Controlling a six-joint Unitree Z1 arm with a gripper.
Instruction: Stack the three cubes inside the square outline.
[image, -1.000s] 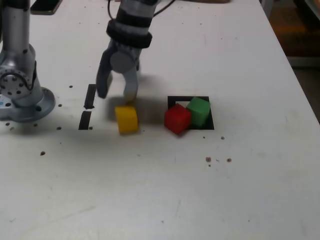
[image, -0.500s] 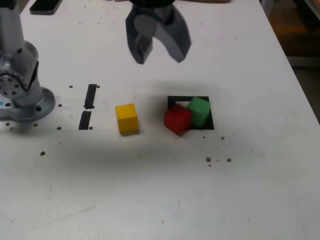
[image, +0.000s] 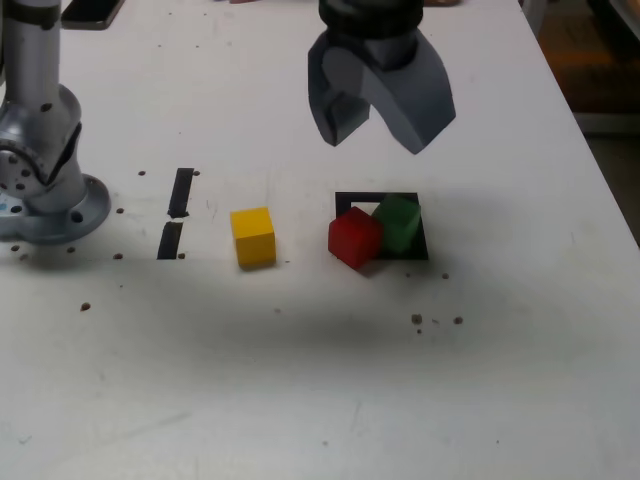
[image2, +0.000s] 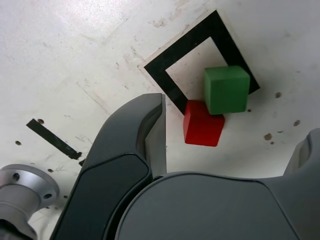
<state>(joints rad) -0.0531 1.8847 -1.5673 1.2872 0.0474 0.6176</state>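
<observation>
Gripper (image: 378, 128) hangs empty above the square outline (image: 345, 199), jaws spread; green cube (image: 399, 222) and red cube (image: 354, 237) sit on its tape edge, yellow cube (image: 253, 236) well outside

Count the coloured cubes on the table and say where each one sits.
3. The yellow cube sits alone beside the tape strips; the red cube and green cube touch at the black square outline.

Three cubes on table (image: 520, 380), none stacked.
One cube (image: 253, 236) alone toward exterior view's left; two cubes (image: 355, 237) (image: 399, 222) touching, straddling square outline (image: 377, 198); gripper (image: 381, 128) above, behind them.
</observation>
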